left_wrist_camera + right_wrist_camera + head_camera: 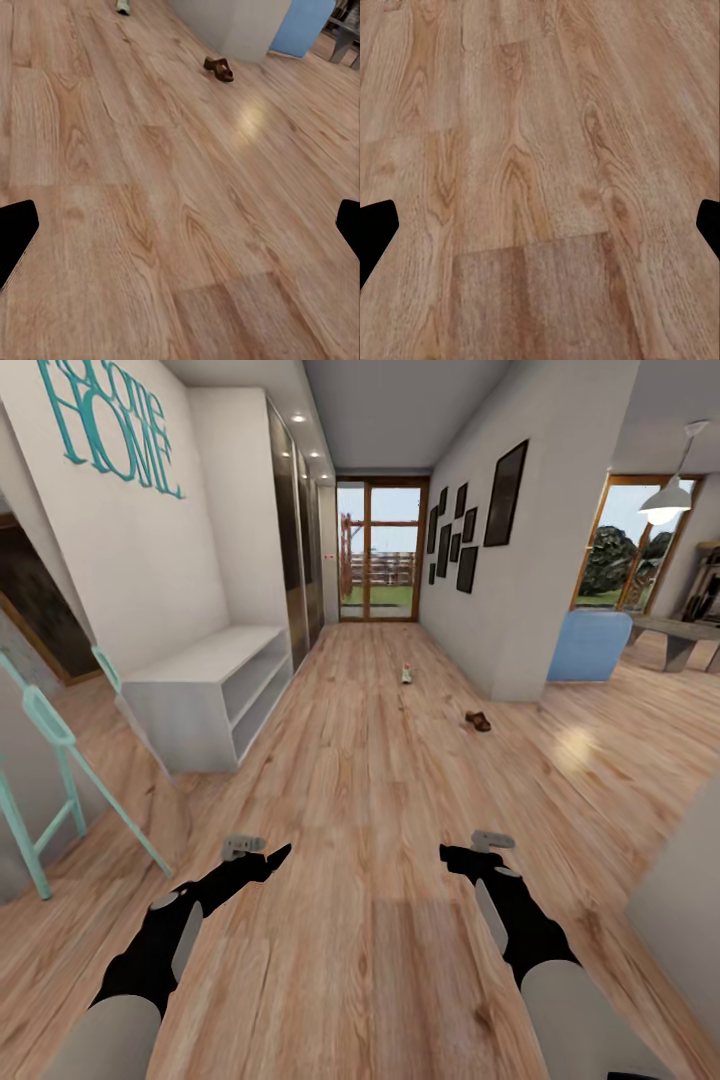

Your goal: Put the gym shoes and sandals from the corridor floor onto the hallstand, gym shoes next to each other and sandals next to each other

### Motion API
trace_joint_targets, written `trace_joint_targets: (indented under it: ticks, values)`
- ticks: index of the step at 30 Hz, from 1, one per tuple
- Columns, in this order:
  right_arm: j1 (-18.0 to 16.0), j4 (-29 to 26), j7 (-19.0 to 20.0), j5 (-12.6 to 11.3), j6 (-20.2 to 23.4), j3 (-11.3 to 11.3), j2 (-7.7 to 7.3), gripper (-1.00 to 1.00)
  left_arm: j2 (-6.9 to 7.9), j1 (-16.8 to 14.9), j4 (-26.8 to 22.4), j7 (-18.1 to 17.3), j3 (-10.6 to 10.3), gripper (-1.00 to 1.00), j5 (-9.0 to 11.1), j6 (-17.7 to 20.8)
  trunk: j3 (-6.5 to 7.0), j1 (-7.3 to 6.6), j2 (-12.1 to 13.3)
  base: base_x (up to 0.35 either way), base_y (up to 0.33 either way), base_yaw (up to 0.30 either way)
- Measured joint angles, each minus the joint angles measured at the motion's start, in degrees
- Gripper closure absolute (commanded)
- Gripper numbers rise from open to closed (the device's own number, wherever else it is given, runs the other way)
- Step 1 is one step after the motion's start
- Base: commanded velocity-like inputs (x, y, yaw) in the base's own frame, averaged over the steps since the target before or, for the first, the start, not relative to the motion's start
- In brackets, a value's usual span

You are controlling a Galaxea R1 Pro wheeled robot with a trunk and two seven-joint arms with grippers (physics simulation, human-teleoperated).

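We're standing in the corridor with both arms held low over the corridor floor (380,780), nothing in hand. Left gripper (262,857) and right gripper (465,857) both look spread and empty; in each wrist view the dark fingertips (16,232) sit at opposite edges with bare planks between, so we call them released. One gym shoe (406,674) lies well ahead mid-corridor, small and pale, details too far to read. One brown sandal (478,721) lies nearer, to the right, close to the wall corner; the left wrist view also catches it (219,69). We can't tell where the other shoe and sandal are. The hallstand (200,700) stands against the left wall, shelves open and bare. We judge the shoe light, with a soft upper and stiffer sole: pinch at the heel collar or across the sides. The sandal is flat, light and likely slippery: grip the strap or the sole edges, since a top-down pinch may skid.
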Motion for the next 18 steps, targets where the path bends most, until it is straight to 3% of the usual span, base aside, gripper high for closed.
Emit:
trace_joint_targets:
  ticks: [18]
  values:
    - [0.00, -0.10, 0.00, 0.03, 0.00, -0.01, -0.06, -1.00, 0.00, -0.01, -0.04, 0.00, -0.01, -1.00, 0.01, -0.01, 0.00, 0.00, 0.00, 0.349, 0.000, -0.011]
